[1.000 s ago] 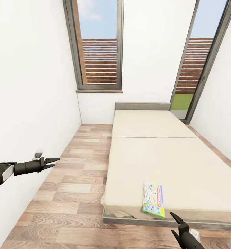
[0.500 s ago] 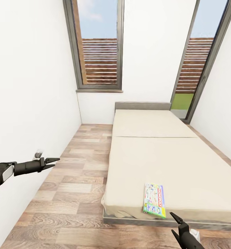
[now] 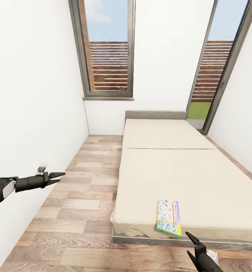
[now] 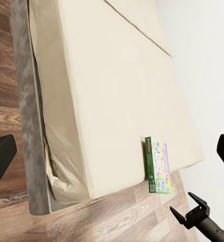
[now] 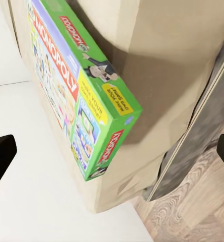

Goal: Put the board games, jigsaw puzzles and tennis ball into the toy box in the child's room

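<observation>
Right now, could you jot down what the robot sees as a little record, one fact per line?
Place: narrow room with wooden floor and two tall windows
Bed: beige bed along the right wall
Board game: one green box lying flat by the bed's near edge
Left claw: open, empty, held out beside the left wall
Right claw: open, empty, low before the bed's foot, just short of the game
</observation>
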### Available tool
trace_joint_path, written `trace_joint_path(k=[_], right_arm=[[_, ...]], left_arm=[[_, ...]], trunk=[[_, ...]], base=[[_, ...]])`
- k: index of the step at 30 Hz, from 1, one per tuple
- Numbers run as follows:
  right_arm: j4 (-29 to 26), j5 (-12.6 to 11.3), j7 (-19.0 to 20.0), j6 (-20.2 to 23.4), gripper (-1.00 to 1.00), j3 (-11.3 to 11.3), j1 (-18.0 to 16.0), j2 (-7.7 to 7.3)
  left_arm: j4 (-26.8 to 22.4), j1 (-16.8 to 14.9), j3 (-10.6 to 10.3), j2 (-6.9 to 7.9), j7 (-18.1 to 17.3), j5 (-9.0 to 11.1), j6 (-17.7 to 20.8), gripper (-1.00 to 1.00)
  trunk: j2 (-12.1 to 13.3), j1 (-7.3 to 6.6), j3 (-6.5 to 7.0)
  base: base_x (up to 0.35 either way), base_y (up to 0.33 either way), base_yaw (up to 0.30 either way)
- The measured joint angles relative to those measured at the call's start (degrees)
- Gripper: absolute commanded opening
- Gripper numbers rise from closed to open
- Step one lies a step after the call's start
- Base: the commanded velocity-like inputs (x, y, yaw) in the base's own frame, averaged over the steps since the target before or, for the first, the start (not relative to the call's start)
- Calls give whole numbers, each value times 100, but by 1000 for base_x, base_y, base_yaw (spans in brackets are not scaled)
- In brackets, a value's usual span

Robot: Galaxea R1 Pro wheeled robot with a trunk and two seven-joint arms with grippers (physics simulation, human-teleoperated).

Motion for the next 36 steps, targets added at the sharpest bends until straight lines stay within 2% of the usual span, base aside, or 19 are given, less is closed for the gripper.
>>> trace_joint_path(k=[14,32,36], right_arm=[[1,2,-2,0,100,6,1,0],[0,7,-27,0,100,9,0,0],[0,10,-28,-1,100,9,2,0]], left_arm=[[0,1,-1,0,6,0,1,100],[0,3,5,0,0,23,-1,100],[0,3,-4,0,5,23,-2,100]], trunk=[[0,-1,0],[0,0,0],[-159,87,-71]], base=[[76,79,0],[7,6,0],[0,0,0]])
